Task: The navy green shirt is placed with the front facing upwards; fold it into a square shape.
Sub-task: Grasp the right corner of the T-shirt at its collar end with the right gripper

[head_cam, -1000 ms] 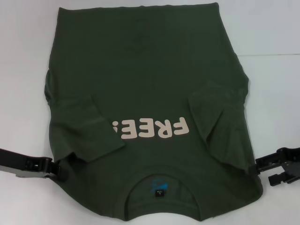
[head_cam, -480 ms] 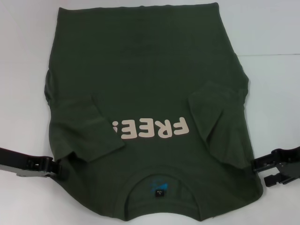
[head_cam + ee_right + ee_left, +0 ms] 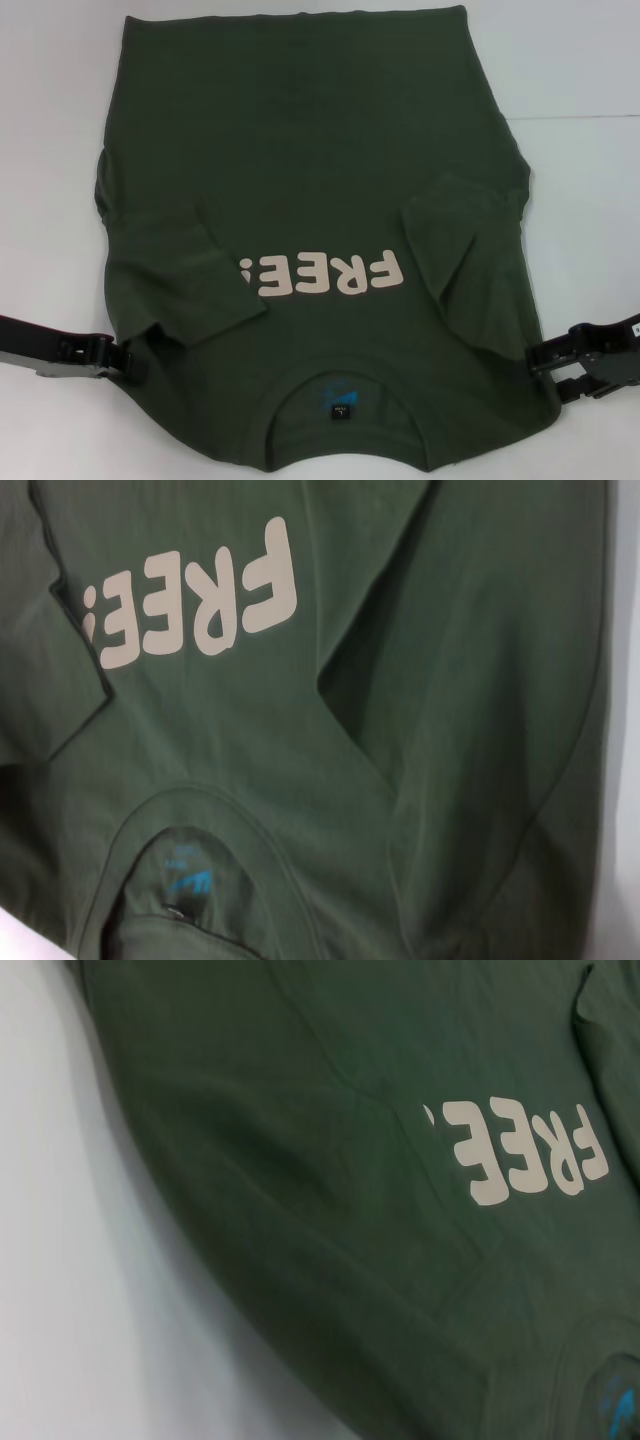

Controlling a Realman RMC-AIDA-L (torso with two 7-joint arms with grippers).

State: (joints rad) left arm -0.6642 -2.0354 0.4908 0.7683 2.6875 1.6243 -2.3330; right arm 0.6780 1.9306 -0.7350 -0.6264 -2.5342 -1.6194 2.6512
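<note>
**Both grippers at the shirt's near shoulders**

The navy green shirt [image 3: 320,200] lies spread on a white table [image 3: 580,70], front up, collar [image 3: 340,400] at the near edge and hem at the far side. Both sleeves are folded inward over the body: the left sleeve [image 3: 195,275] lies as a flap that covers the end of the cream "FREE!" lettering [image 3: 325,275], and the right sleeve [image 3: 465,240] lies just beside the other end of the word. A blue label [image 3: 340,392] shows inside the neck opening.

The left gripper [image 3: 125,362] comes in low from the left edge and its tip touches the shirt's near left shoulder; its jaws are clenched on the cloth. The right gripper [image 3: 540,365] comes in from the right edge, its tip touching the near right shoulder hem; its two dark fingers [image 3: 575,388] look spread apart, so its jaws are open and not clenched on the cloth.

The left wrist view shows the shirt's side edge against the table, with the lettering beyond. The right wrist view shows the lettering, the folded right sleeve and the collar with its blue label
</note>
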